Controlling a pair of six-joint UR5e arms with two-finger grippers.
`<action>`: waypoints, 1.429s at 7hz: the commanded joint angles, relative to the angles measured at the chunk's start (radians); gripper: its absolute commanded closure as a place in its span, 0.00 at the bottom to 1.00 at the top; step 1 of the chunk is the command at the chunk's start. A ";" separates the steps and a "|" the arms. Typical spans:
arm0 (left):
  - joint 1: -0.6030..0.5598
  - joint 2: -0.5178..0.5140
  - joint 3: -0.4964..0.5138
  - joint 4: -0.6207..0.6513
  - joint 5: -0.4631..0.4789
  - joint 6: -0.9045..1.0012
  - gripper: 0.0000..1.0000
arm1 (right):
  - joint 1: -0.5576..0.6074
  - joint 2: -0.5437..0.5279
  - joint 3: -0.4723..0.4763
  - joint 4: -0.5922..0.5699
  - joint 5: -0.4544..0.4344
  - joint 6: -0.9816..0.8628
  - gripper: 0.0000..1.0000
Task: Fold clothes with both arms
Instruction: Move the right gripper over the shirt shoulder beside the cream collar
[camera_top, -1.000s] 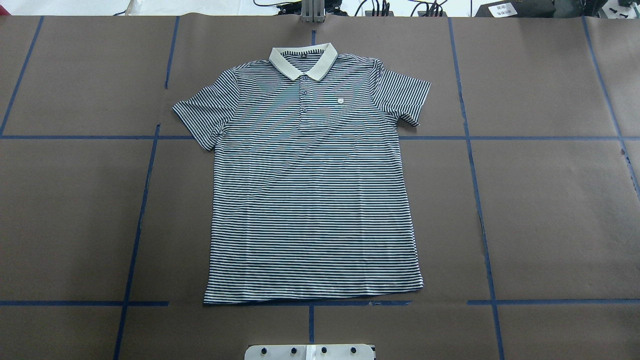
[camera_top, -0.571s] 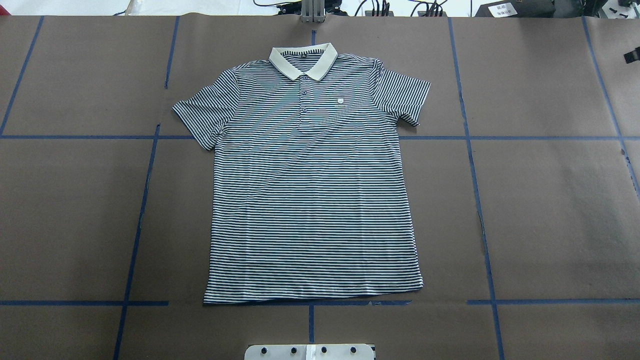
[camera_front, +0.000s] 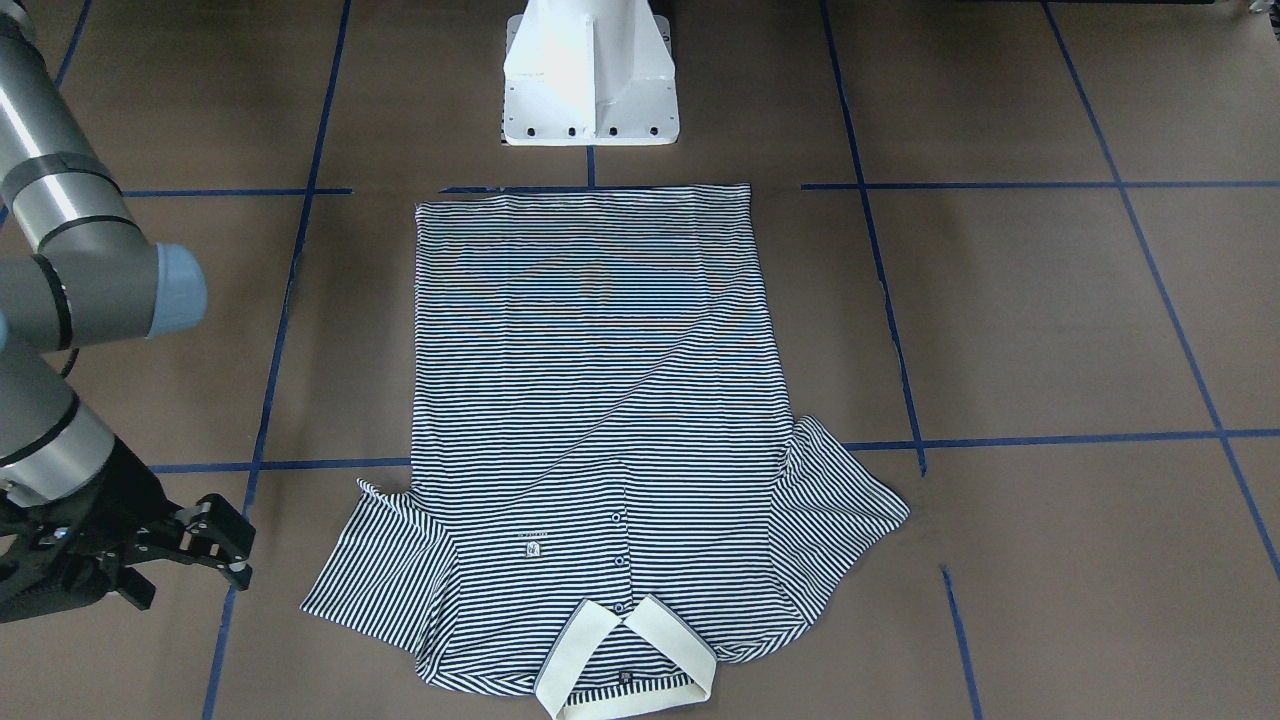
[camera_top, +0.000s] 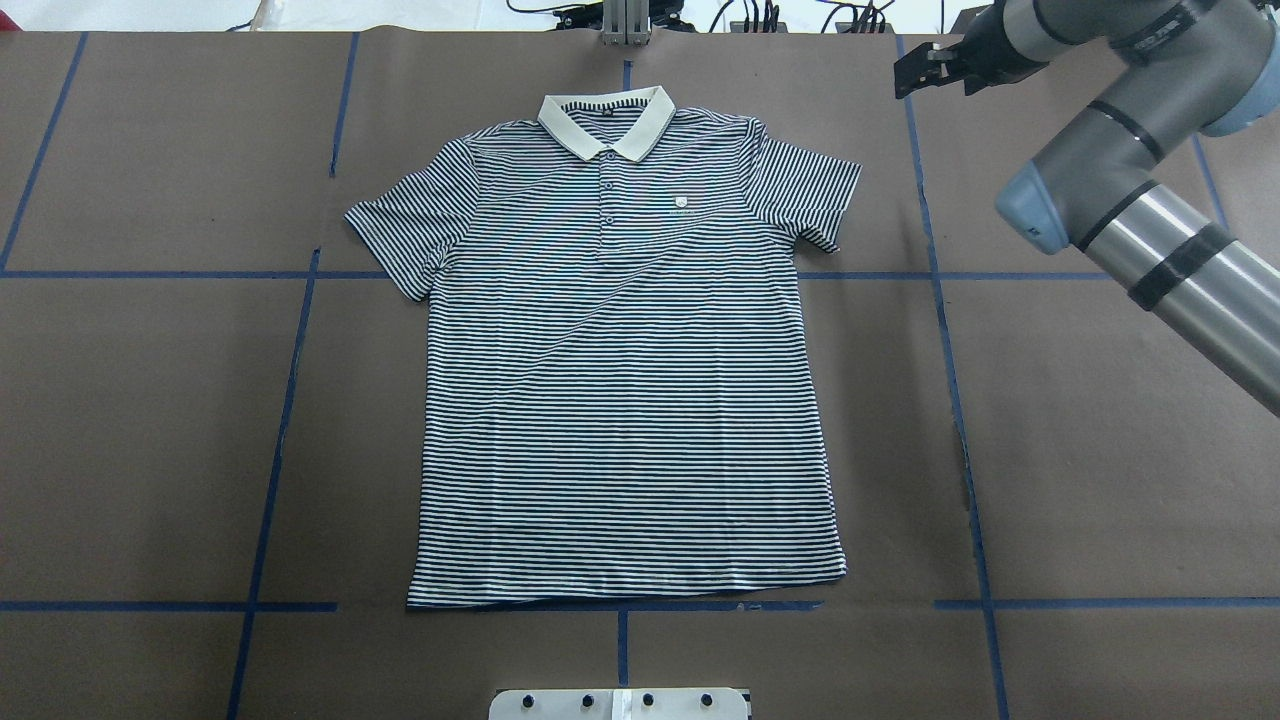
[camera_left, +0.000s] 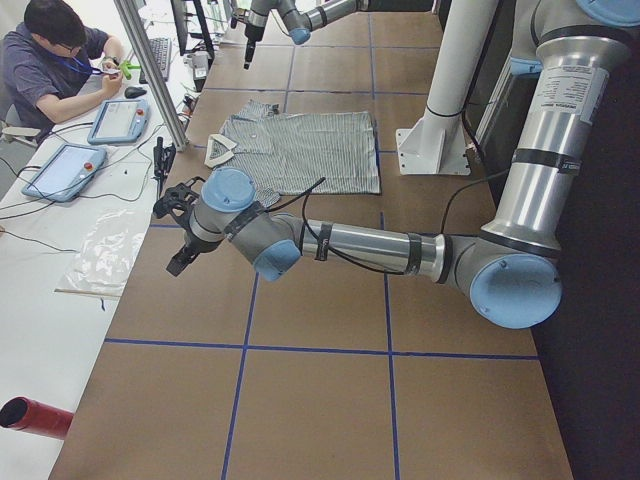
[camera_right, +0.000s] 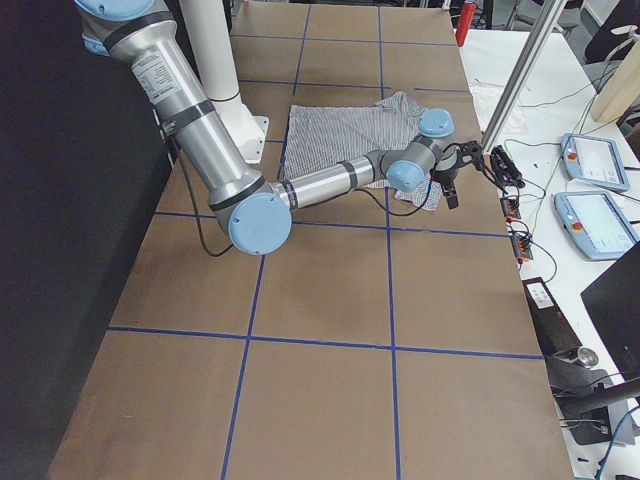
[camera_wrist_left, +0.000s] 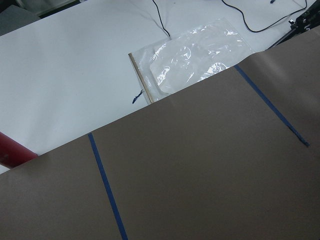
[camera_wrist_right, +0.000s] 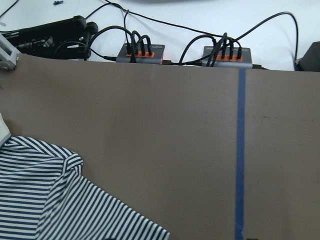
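Right gripper (camera_top: 915, 68) newly overhead, jaws apart; left gripper (camera_left: 192, 253) side-view only, wide open.

The polo shirt (camera_top: 625, 400) has navy-and-white stripes, cream collar (camera_top: 607, 125).

Quick tally: one striped polo shirt (camera_top: 620, 400) on one desk (camera_top: 150, 450). Two robot arms, a right arm (camera_top: 1150, 200) and a left arm (camera_left: 360, 240), so two tools: right tool (camera_top: 930, 72), left tool (camera_left: 172, 237). One white pedestal (camera_front: 590, 70). Off to the side: one person (camera_left: 50, 60), two tablets (camera_left: 125, 120) (camera_left: 65, 170), one plastic bag (camera_wrist_left: 195, 55), one red tube (camera_left: 35, 415), two cable hubs (camera_wrist_right: 140, 51) (camera_wrist_right: 230, 54).
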 joint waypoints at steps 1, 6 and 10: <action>0.000 0.003 -0.002 0.000 -0.001 0.000 0.00 | -0.099 0.034 -0.103 0.114 -0.124 0.111 0.19; 0.000 0.007 -0.003 0.000 -0.003 0.001 0.00 | -0.140 0.057 -0.204 0.117 -0.197 0.120 0.40; 0.000 0.009 -0.003 0.000 -0.003 0.001 0.00 | -0.163 0.078 -0.241 0.119 -0.220 0.123 0.42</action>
